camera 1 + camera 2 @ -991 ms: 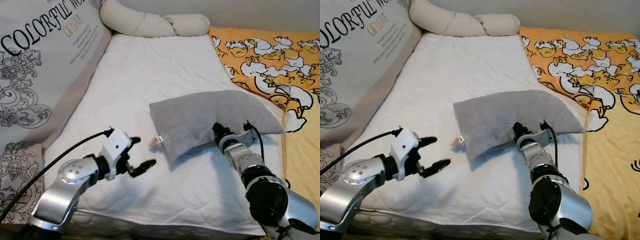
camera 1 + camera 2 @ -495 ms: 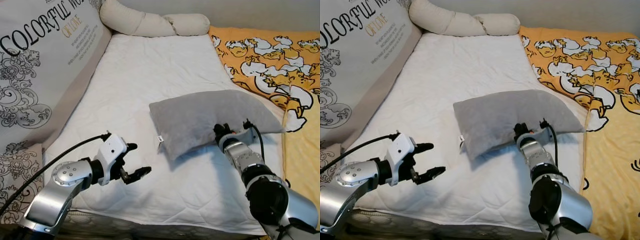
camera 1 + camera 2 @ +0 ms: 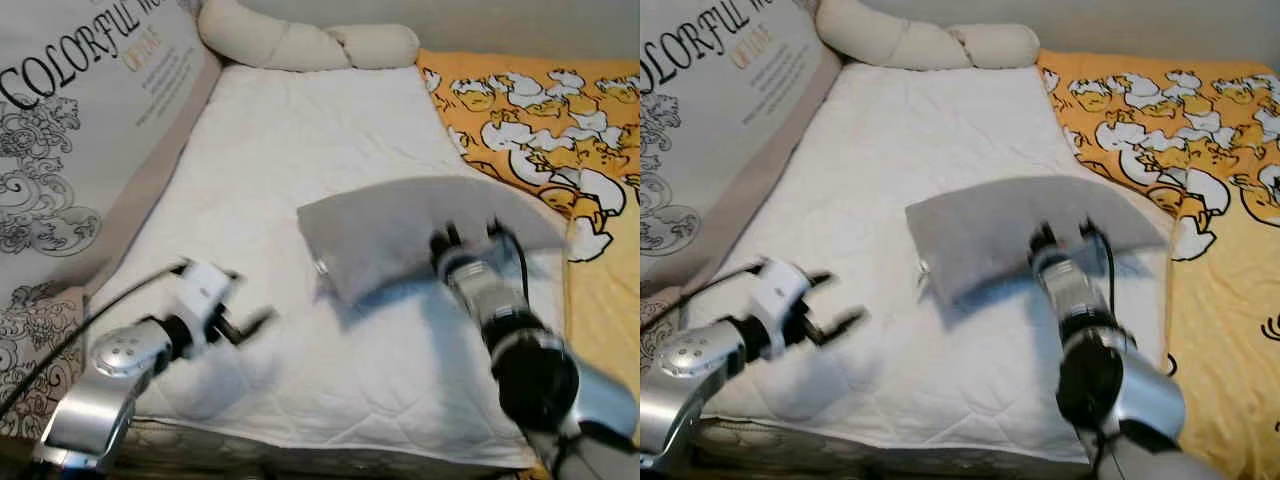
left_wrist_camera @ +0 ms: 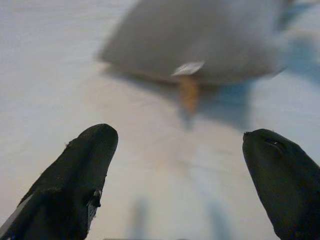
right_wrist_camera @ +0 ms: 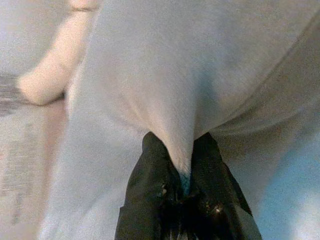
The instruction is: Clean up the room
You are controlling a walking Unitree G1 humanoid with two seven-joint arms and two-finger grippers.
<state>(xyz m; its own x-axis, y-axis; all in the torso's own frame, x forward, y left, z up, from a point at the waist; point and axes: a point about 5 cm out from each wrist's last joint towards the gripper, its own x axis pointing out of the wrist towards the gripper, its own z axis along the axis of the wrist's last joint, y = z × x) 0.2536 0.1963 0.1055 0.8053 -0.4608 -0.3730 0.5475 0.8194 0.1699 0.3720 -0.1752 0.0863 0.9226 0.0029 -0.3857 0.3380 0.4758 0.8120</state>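
**Grey pillow pinched at bed centre**

Grey pillow lying across the middle of the white bed, its near edge raised off the sheet. Right tool clenched on a fold of that edge, at 5 o'clock of the pillow. Left tool spread wide and empty, raised over the sheet at 8 o'clock of the pillow, well apart from it. Cream bolster at 12 o'clock; orange duck-print blanket at 2 o'clock.

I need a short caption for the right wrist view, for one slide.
The right gripper pinches a fold of the grey pillow between its two black fingers, above the white bed sheet.
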